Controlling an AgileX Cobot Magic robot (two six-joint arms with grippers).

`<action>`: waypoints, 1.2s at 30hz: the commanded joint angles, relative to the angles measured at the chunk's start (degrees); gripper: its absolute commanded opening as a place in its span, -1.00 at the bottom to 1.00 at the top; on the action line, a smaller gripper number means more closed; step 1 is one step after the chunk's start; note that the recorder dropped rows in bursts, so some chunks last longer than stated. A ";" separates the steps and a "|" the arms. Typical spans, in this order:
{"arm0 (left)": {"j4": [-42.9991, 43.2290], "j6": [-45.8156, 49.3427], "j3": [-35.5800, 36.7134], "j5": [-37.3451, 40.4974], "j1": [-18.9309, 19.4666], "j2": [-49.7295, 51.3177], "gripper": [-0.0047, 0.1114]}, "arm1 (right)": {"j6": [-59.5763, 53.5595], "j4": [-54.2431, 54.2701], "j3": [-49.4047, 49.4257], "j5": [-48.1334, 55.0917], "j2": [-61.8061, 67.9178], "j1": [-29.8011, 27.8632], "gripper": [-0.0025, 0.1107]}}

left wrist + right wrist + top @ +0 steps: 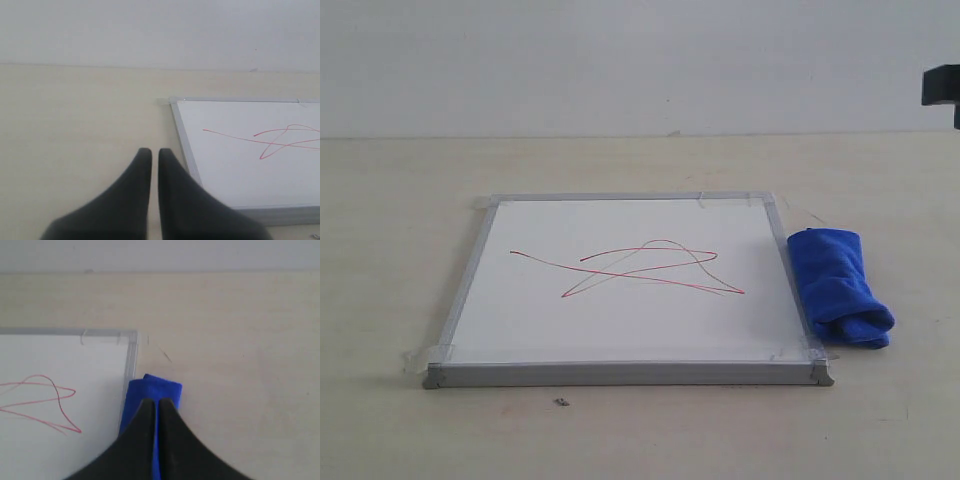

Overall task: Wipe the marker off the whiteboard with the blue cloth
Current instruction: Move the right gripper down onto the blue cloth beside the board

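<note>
Lying mid-bench, the whiteboard (pixel 620 330) bears the red marker scribble (pixel 620 272); the blue cloth (pixel 838 285) rests against its frame, toward the bench's right edge. Left gripper (pixel 151 152) and right gripper (pixel 152 402) are both closed, holding nothing.

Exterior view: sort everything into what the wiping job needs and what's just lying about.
For the job: whiteboard, red marker lines, blue cloth.
Lying about: small dark speck on the table in front of the board; clear tape bits at its corners.
</note>
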 commanded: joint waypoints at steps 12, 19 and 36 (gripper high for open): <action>0.07 0.09 0.17 -0.43 0.16 -0.20 -0.84 | -1.56 -0.11 -29.38 33.42 28.05 -0.13 0.00; 0.07 0.09 0.17 -0.43 0.16 -0.20 -0.84 | -0.73 1.85 -29.84 34.55 36.85 0.03 0.05; 0.07 0.09 0.17 -0.43 0.16 -0.20 -0.84 | -1.84 5.87 -29.67 25.21 49.83 0.03 0.05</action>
